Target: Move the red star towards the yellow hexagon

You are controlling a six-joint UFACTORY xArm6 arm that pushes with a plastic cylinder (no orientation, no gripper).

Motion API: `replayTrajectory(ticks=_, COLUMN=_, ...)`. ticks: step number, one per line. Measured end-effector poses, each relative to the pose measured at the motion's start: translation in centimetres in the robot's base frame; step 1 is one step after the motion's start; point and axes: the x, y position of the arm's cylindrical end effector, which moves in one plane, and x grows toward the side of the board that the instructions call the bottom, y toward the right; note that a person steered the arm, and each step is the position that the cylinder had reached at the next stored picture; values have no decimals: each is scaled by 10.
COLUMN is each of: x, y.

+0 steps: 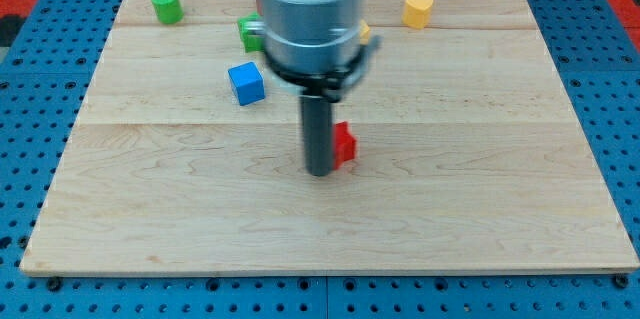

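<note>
You see a wooden board [480, 189] on a blue pegboard [30, 79]. My tip [319, 172] touches the red star [345, 145] at its left; rod holds nothing. Yellow hexagon [364, 31] peeks behind the arm, near top. Blue cube [246, 83], green cylinder [167, 5], green block [250, 31], yellow heart [418, 9] elsewhere.

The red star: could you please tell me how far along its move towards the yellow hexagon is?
Done: my tip has reached the red star, sitting against its left side. In hand: the push itself. Left: most of the travel, since the star lies mid-board while the yellow hexagon, mostly hidden behind the arm, sits well towards the view's top.
</note>
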Motion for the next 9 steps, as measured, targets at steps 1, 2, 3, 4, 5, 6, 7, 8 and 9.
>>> replayTrajectory(ticks=1, x=-32, y=21)
replayTrajectory(ticks=2, x=-81, y=45)
replayTrajectory(ticks=3, x=-126, y=71)
replayTrajectory(ticks=4, x=-65, y=84)
replayTrajectory(ticks=5, x=-83, y=43)
replayTrajectory(ticks=6, x=-94, y=19)
replayTrajectory(ticks=7, x=-109, y=19)
replayTrajectory(ticks=8, x=-128, y=36)
replayTrajectory(ticks=9, x=-132, y=71)
